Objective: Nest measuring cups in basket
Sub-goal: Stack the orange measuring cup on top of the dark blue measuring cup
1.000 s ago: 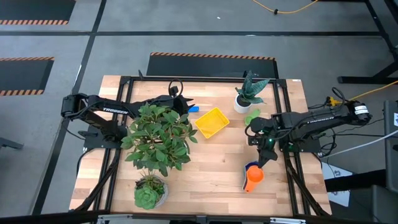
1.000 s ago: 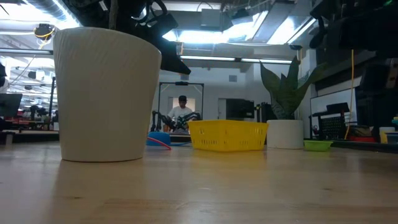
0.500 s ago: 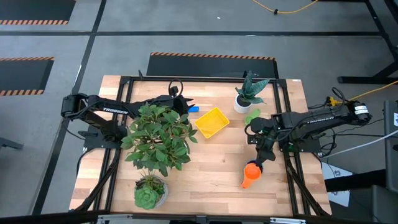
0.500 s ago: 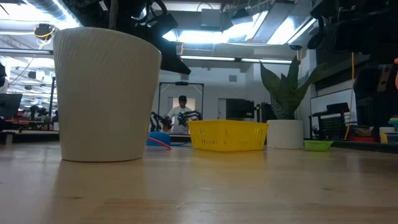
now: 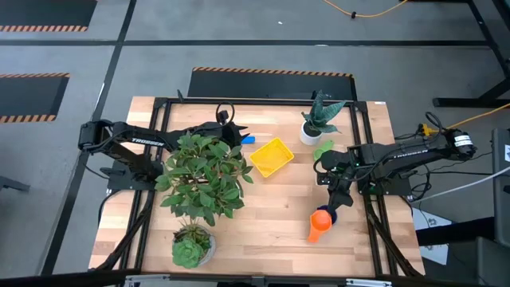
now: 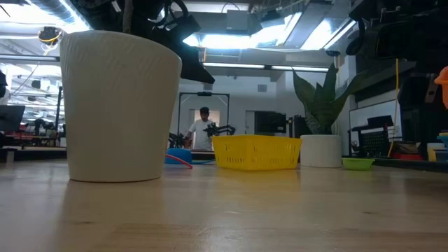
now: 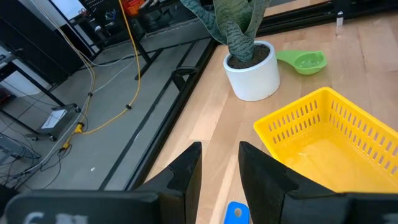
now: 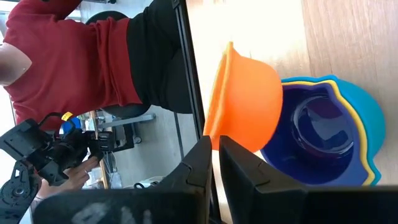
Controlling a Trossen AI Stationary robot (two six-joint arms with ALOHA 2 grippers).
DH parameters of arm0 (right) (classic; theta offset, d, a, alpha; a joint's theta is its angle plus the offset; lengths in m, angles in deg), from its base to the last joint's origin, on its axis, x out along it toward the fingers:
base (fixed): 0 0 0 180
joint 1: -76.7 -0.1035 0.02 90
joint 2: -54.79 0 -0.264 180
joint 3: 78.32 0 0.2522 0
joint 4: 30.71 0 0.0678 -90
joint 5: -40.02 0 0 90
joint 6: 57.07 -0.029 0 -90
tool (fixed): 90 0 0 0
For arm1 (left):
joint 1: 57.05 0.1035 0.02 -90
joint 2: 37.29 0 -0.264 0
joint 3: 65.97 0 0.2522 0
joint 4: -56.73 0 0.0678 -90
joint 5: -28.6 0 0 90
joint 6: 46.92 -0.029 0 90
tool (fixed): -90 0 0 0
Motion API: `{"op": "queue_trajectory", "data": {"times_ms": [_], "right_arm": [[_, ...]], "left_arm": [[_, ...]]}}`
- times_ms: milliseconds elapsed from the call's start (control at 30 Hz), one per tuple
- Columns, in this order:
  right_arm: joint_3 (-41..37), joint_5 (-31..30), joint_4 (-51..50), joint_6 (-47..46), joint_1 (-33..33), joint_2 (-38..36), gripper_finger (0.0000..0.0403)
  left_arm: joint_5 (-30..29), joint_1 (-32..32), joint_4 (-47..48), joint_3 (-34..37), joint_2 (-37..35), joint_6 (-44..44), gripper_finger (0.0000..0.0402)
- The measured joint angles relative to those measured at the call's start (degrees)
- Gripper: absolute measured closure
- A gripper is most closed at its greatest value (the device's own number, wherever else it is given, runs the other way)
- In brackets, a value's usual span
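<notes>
Orange plastic measuring cup [image 8: 245,99], pinched thinly at its rim by my right fingers [image 8: 211,163] (nearly closed), could twist free and drop.

Three plants [image 5: 202,175], one basket [image 5: 271,156]

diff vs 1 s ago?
The right gripper, shut on the orange plastic measuring cup, has kept it held up and drawn it slightly toward the table's middle. The yellow plastic basket, green cup, white plant pots and left gripper stayed put.
</notes>
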Motion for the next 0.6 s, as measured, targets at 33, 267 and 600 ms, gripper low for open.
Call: {"op": "queue_trajectory", "data": {"times_ms": [33, 267, 600], "right_arm": [[0.0, 0.0, 0.0, 0.0, 0.0, 0.0, 0.0366], [0.0, 0.0, -0.1, 0.2, 0.0, 0.0, 0.0366], [0.0, 0.2, -4.8, -1.4, 0.0, -1.0, 0.0366]], "left_arm": [[0.0, 0.0, 0.0, 0.0, 0.0, 0.0, 0.0303], [0.0, 0.0, 0.0, 0.0, 0.0, 0.0, 0.0303], [0.0, 0.0, 0.0, 0.0, 0.0, 0.0, 0.0303]]}}
